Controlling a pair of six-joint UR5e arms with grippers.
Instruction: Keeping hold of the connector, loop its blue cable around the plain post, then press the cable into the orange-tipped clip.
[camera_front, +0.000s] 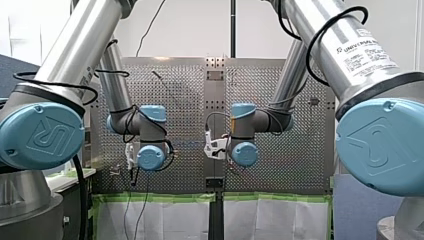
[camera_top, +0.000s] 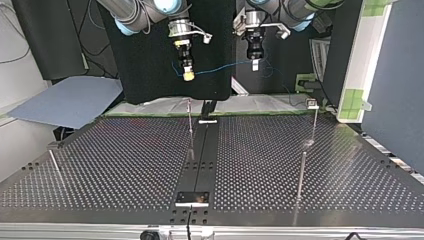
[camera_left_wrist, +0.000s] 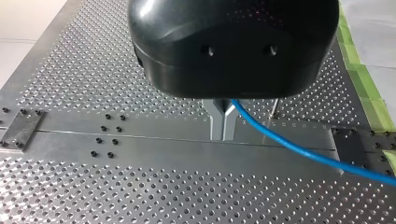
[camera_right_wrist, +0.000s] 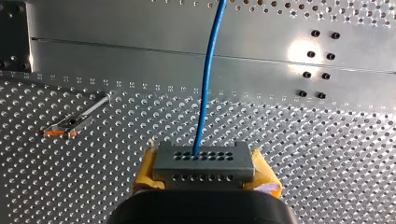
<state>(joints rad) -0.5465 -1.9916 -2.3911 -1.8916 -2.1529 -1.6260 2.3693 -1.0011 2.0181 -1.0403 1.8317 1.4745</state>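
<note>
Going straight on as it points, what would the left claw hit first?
Most likely the smooth grey metal centre strip of the perforated table, straight ahead of the left claw; the gap to it is unclear.

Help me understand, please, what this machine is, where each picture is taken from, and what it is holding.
These are two robot arms over a perforated metal table. The front view looks from behind the arms; the top view faces them from across the table, so their sides are swapped. The other two pictures come from cameras on the wrists, looking along each gripper. My right gripper, with yellow pads, is shut on a grey connector. A blue cable leaves it and runs through the air to my left gripper, whose metal fingers are shut on it. On the table stand thin upright posts and an orange-tipped clip, which the cable does not touch.
</note>
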